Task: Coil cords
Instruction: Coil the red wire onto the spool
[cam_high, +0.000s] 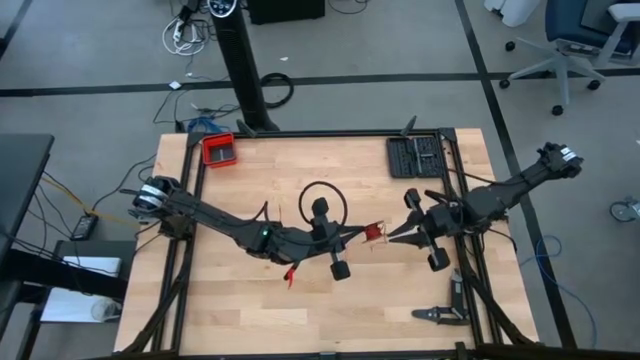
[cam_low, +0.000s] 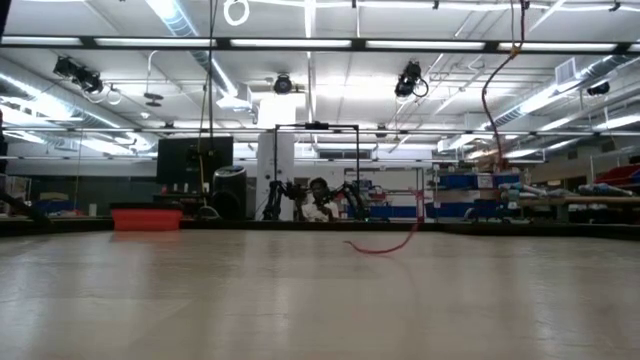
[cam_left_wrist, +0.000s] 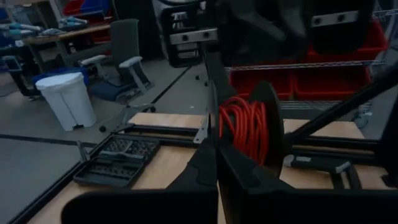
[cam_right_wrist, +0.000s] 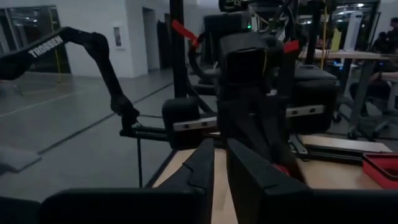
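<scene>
the thin red wire-like cord (cam_high: 374, 233) sits as a small bundle in mid-table, up in the air between the two gripper tips rather than lying flat; a loose tail of it curls down to the wood in the low view (cam_low: 385, 246). the left gripper (cam_high: 360, 232) reaches in from the left and its dark fingers are pressed together, seemingly pinching the cord's coils; in the left wrist view the red turns (cam_left_wrist: 244, 127) bunch just past the closed fingertips, wound tight and glossy. the right gripper (cam_high: 395, 236) faces it from the opposite side, near but not clearly touching; its tapered fingers stand slightly apart with a narrow gap (whether any strand passes through that gap i cannot tell). the bundle's long axis runs roughly along the line joining the two tips, so the left arm is the nearer holder.

the pale wood plank table (cam_high: 250, 310) looks smooth. the thicker black cable loop (cam_high: 305, 197) lies just behind the left wrist, separate from the cord.
</scene>
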